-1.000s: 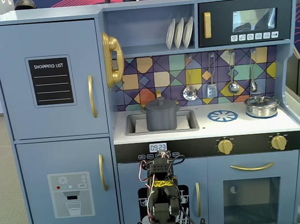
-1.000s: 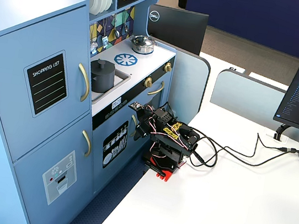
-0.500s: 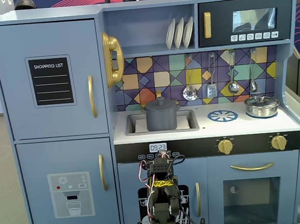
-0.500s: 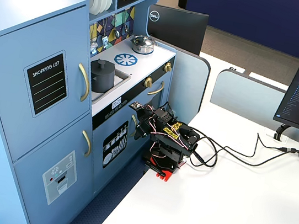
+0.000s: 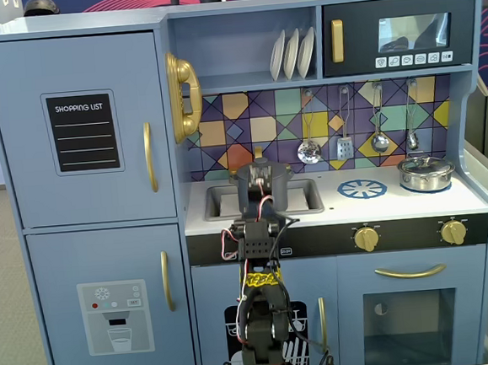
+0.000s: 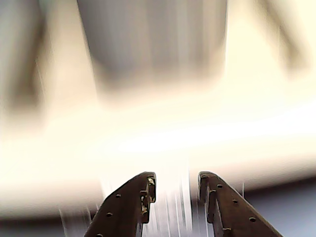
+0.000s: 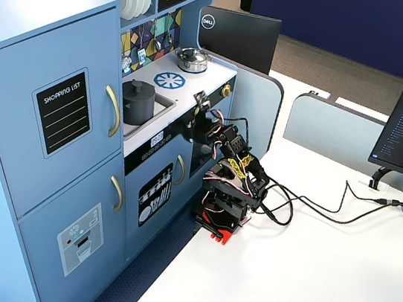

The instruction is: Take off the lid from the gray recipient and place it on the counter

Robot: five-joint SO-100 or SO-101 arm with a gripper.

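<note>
The gray recipient [image 7: 139, 105] is a matte dark pot standing in the sink recess of the white counter [image 7: 197, 75]. The lid [image 7: 139, 85] lies on top of it. In a fixed view from the front, the pot [image 5: 284, 188] and its lid [image 5: 275, 166] are partly hidden behind my arm. My gripper [image 7: 200, 100] hovers at the counter's front edge, short of the pot. In the wrist view the gripper [image 6: 177, 180] is open and empty. The pot [image 6: 153, 39] is a blurred gray shape ahead, beyond the pale counter [image 6: 148, 138].
A shiny steel pot [image 5: 425, 173] stands at the counter's right end, beside the printed blue burner [image 5: 362, 189]. Utensils [image 5: 343, 137] hang on the back wall above. The sink [image 5: 220, 203] rim surrounds the gray pot. Cables [image 7: 313, 208] trail from the arm's base over the white table.
</note>
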